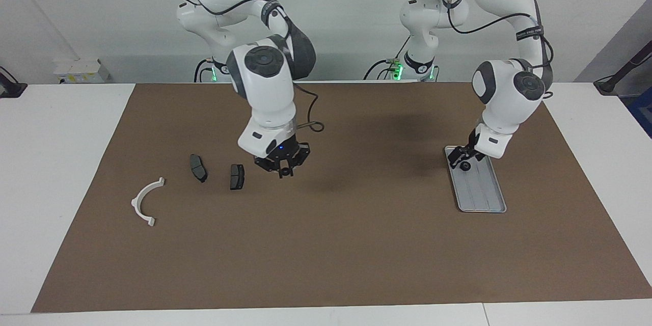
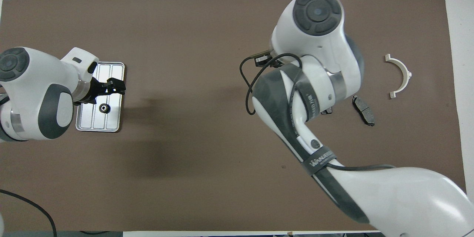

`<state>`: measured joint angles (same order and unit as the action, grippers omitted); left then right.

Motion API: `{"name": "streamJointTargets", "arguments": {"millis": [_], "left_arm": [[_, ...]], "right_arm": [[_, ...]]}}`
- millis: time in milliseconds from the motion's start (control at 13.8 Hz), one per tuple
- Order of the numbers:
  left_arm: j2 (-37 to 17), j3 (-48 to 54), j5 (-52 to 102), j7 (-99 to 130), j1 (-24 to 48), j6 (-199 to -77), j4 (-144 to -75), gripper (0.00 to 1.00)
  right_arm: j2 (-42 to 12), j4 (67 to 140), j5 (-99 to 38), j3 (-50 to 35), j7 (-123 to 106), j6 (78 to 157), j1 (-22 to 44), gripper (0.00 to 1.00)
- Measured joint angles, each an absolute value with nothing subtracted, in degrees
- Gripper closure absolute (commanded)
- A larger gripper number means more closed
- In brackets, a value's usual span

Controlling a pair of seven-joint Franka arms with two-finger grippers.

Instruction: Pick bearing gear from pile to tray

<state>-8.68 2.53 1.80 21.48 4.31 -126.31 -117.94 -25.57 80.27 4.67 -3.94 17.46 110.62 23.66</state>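
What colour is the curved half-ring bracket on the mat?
White; the curved half-ring bracket shows best in the overhead view.

Black bearing gear (image 2: 103,108) in tray (image 2: 115,126)
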Motion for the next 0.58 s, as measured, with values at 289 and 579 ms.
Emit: {"name": "streamJointTargets", "arguments": {"millis": [289, 579], "left_arm": [[-8.7, 2.7, 1.8, 30.7, 8.8, -126.7, -117.8, 0.0], [-8.7, 2.1, 1.8, 31.1, 8.6, -126.9, -117.5, 0.64]], "right_arm": [[-28.2, 79.8, 6.3, -3.9, 24.9, 111.0, 31.2, 1.0], [-32.7, 79.2, 8.3, -3.8, 28.1, 116.5, 33.7, 1.0]]}}
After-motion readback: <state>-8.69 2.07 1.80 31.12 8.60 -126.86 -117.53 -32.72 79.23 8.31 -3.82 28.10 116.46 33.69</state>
